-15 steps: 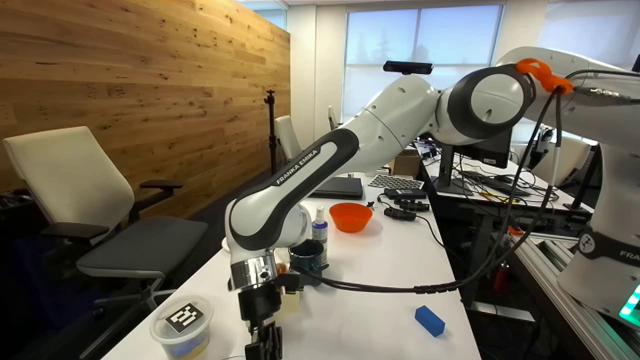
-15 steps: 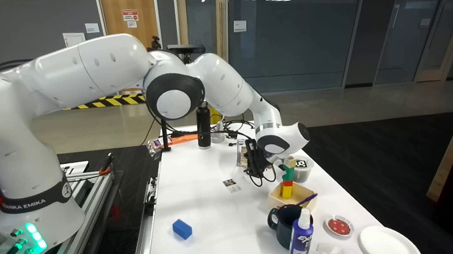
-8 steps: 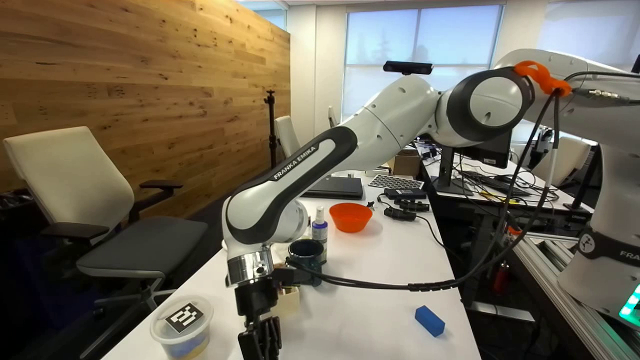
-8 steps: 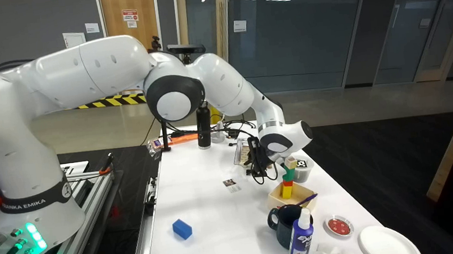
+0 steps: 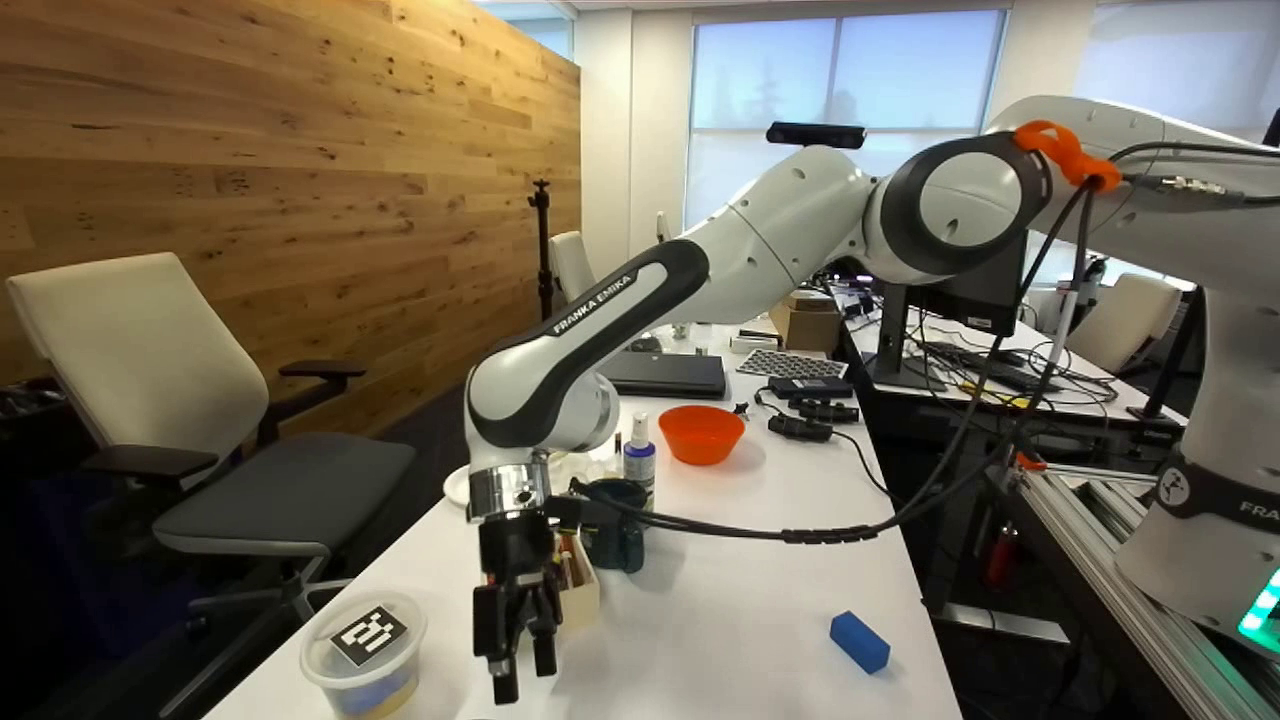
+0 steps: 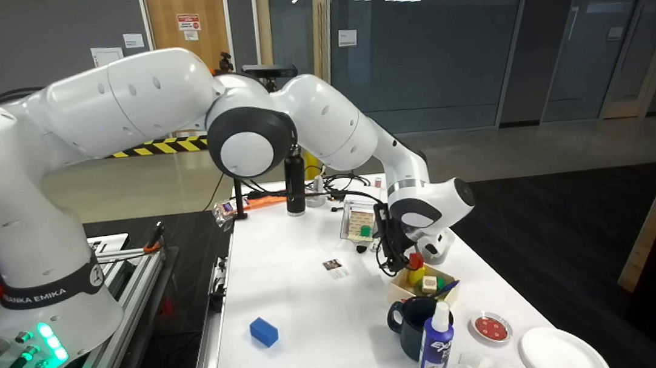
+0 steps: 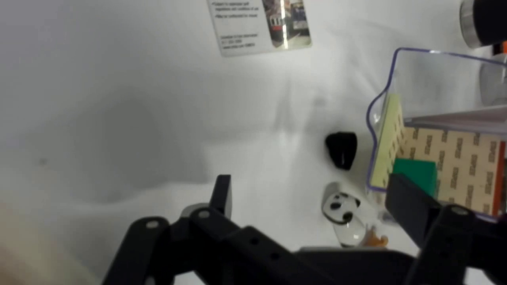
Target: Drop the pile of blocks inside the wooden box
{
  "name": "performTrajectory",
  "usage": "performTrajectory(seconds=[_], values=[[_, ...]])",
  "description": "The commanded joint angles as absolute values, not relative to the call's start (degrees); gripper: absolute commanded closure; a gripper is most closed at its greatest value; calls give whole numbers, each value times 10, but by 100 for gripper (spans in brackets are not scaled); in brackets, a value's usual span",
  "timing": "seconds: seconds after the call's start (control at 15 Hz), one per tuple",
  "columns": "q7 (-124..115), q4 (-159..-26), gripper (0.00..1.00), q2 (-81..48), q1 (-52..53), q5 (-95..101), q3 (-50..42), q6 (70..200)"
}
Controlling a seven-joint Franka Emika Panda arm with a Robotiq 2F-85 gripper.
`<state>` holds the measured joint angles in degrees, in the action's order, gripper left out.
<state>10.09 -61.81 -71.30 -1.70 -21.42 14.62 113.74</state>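
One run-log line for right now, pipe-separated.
jaws: open, holding nothing | pile of blocks: in wooden box, red block uppermost | blue block: outside box | drop: looks done

Wooden box partly hidden behind mug; wrist view crops card.

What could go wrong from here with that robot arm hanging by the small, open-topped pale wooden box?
In an exterior view, the red toy block and yellow toy block seem to poke above the rim of the wooden box, so the open black two-fingered gripper might knock them out. The dark blue mug stands close to the box, so a sideways move might bump it.
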Motion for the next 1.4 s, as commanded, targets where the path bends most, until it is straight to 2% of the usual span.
performTrajectory(seconds=[0.0, 0.27, 0.47, 0.93, 1.33], values=[[85, -711, 0, -613, -37, -218, 130, 1200], [71, -779, 0, -509, -11, -192, 101, 1298], [8, -819, 0, -434, 38, -148, 68, 1325], [-213, -816, 0, -386, 192, 31, -20, 1241], [-318, -820, 0, -381, 224, 57, -26, 1199]])
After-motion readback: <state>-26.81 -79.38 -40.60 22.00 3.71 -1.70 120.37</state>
